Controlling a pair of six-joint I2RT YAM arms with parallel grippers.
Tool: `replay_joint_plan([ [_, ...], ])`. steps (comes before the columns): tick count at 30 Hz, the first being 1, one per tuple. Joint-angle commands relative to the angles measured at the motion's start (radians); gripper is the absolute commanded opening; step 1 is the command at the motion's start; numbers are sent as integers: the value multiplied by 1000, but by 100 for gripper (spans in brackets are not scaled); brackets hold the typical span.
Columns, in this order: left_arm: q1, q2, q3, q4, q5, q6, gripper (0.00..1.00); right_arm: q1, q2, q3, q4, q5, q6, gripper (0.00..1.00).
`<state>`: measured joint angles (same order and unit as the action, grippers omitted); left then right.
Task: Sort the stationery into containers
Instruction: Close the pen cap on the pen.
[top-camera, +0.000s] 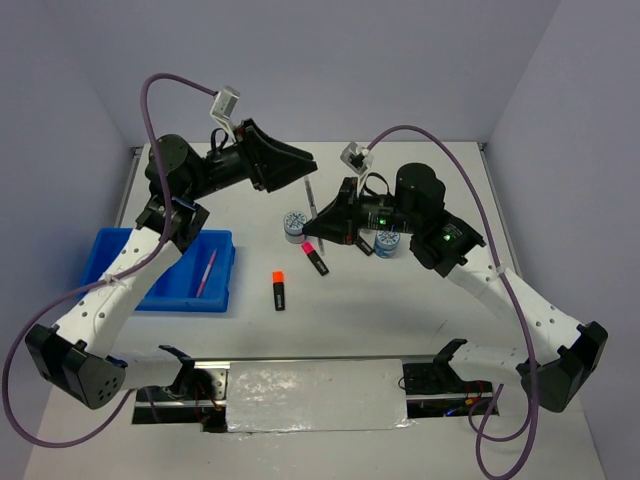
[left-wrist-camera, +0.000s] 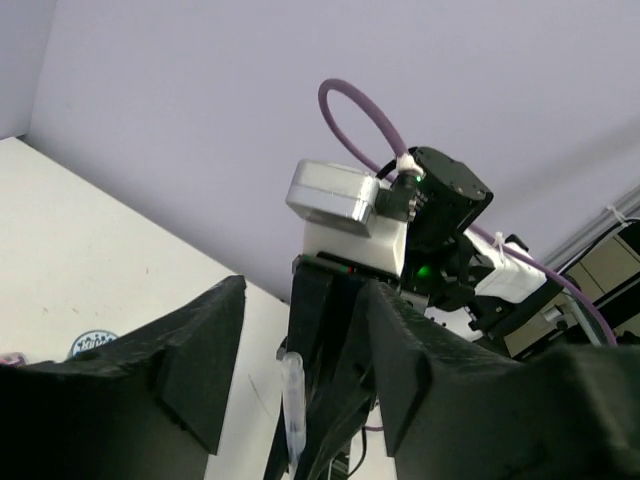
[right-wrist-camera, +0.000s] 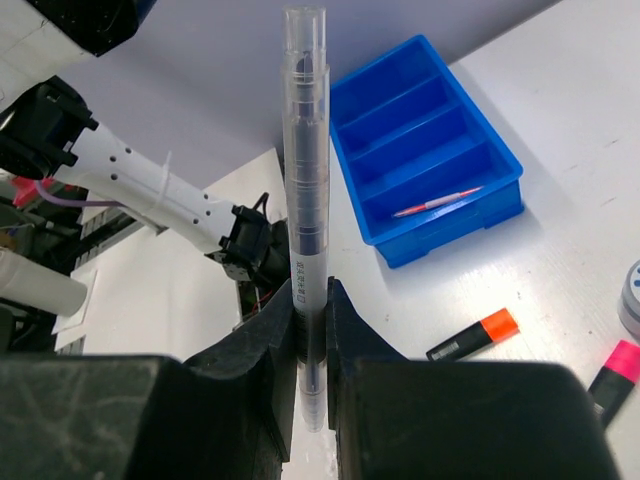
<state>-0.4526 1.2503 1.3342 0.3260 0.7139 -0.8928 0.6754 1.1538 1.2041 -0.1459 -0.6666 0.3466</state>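
The right gripper (right-wrist-camera: 311, 300) was clamped on a clear-barrelled grey pen (right-wrist-camera: 305, 200). Its two fingers pressed the barrel low down, so most of the pen stood out beyond the fingertips. In the overhead view this gripper hung over the middle of the table (top-camera: 400, 300), with the pen pointing away from the arm bases.

Just past the fingers, on the table, lay an orange-capped highlighter (right-wrist-camera: 470, 337). Near it, toward the right arm's side, lay a pink-capped highlighter (right-wrist-camera: 612, 372). The two were apart, and neither touched the gripper.

One blue-white disc (top-camera: 295, 222) sat just beside the held pen on its left. A second disc (top-camera: 387, 243) sat on the other side of the gripper, partly hidden by the right arm.

Farther off, the blue tray (right-wrist-camera: 455, 232) stood at the left side of the table, well apart from the held pen. A thin pink pen (right-wrist-camera: 437, 203) lay lengthwise in its compartment nearest the table's middle.

Farthest out, the left gripper (top-camera: 300, 165) was raised above the far part of the table, with its fingers (left-wrist-camera: 195, 360) spread wide apart. Through that gap its own camera looked at the right gripper and the tip of the grey pen, which touched neither finger.
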Motion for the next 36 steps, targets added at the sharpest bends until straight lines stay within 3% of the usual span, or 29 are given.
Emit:
replay_joint_plan([
  [1,3,31,30,28,11,11,61,15,-28,0,22,-8,-4,0],
  [15,2,-5,-86,116,79,-51,54,16,18,87,-44,67,-23,0],
  [17,3,-6,-86,119,81,-52,35,15,21,94,-47,71,-24,0],
  [18,3,-2,-86,116,87,-55,20,15,21,94,-44,76,-23,0],
  [20,2,0,-78,99,90,-52,10,13,21,101,-46,82,-24,0],
  [21,3,4,-73,91,87,-43,0,12,29,107,-52,90,-27,0],
  [28,-20,12,-102,21,93,-17,0,-31,116,276,-83,70,-40,0],
  [33,-142,-12,-193,-36,56,25,0,-119,243,547,-89,53,-18,0],
  [36,-244,-38,-298,30,10,-17,0,-126,317,745,-141,68,-23,0],
])
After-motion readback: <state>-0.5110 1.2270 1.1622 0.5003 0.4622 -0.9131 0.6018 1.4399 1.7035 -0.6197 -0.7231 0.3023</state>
